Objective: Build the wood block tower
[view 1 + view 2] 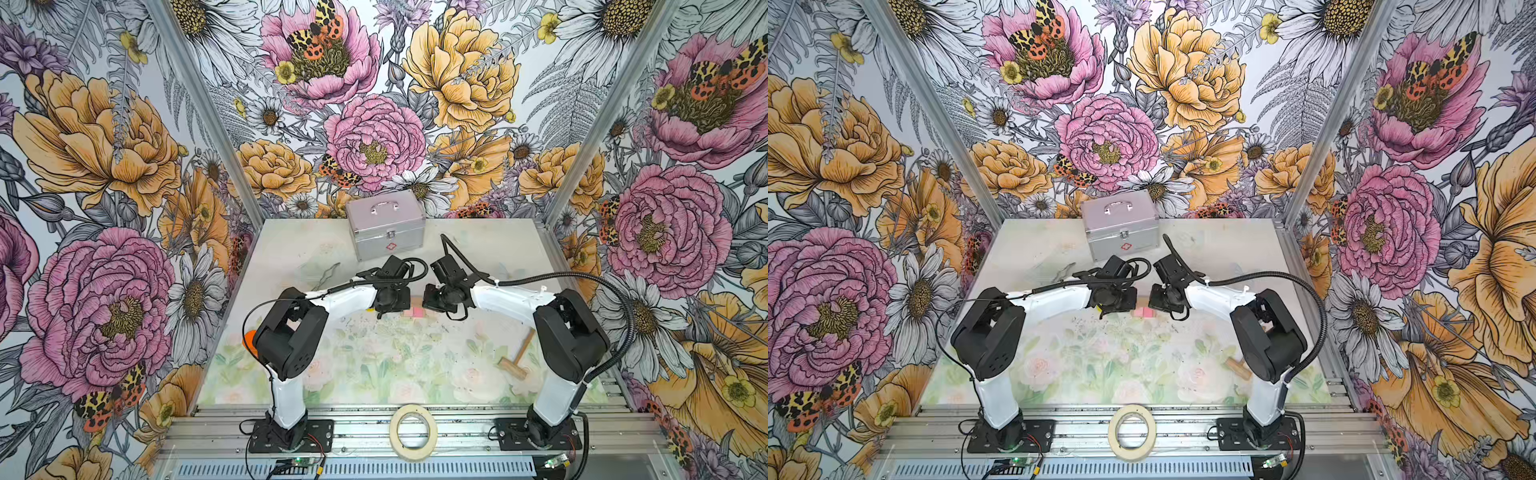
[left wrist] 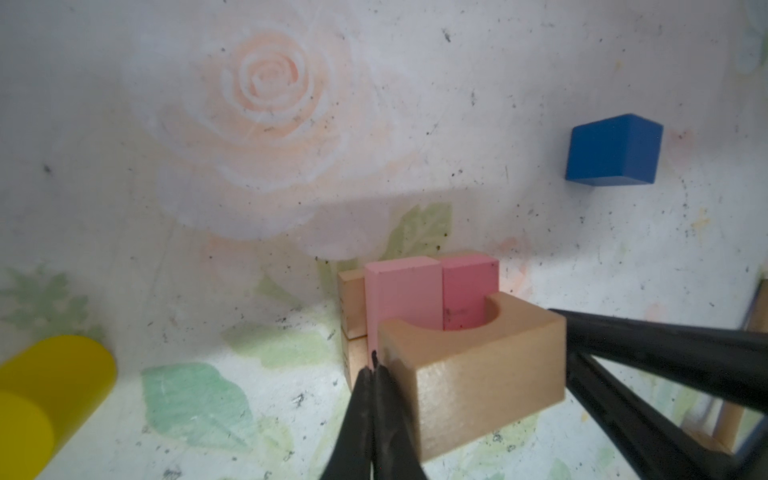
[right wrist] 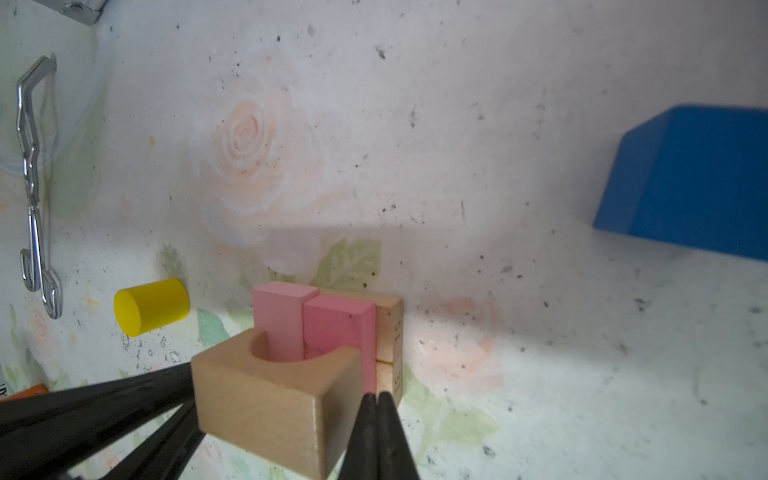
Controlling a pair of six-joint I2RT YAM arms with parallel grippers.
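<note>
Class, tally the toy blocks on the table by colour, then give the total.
Tan wood blocks: 3 (notched block, two bricks)
Pink rectangular bricks: 2
Blue block: 1
Yellow cylinder: 1
Total: 7

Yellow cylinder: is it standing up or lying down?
Standing up. The yellow cylinder rests on one flat end, with its other flat end facing up.

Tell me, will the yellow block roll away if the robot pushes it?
Probably not: the yellow cylinder stands on its flat end on the flat table, so a sideways nudge would likely slide or tip it. It looks solid and smoothly painted, so likely stiff, maybe slippery.
</note>
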